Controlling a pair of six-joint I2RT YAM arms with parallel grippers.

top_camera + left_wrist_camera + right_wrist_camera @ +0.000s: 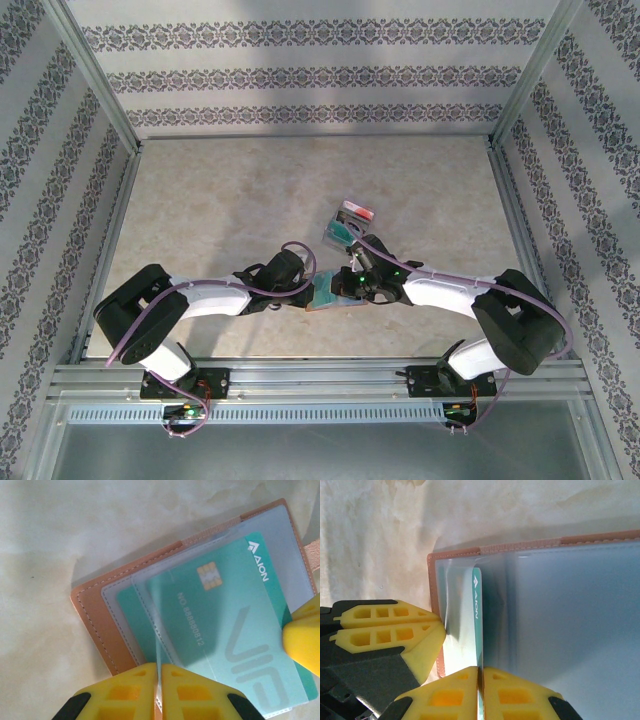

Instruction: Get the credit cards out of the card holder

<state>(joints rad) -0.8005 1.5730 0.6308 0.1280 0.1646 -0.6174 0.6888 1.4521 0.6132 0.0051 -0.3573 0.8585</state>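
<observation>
Right wrist camera gives you the grip. Your right hand (480, 692) has its fingers pressed together on the near edge of the teal card (477, 610), which stands edge-on between them. Pinching there looks deliberate to me, because that edge seems to be the part free of the clear sleeve (280, 540).

Just to the left, your left hand (159, 682) is closed too, its fingertips nipping the clear sleeve of the card holder (95, 615). I judge it is acting as an anchor, so the holder does not drag along when the card is drawn out.

The holder lies open and flat on the tabletop (60, 540), between the two hands and toward the near side. More teal shows under the sleeve behind, but I cannot tell whether that is a second card.

Farther off and slightly right sits a small clear tray (352, 222) with something red and something teal in it, a likely drop spot.
</observation>
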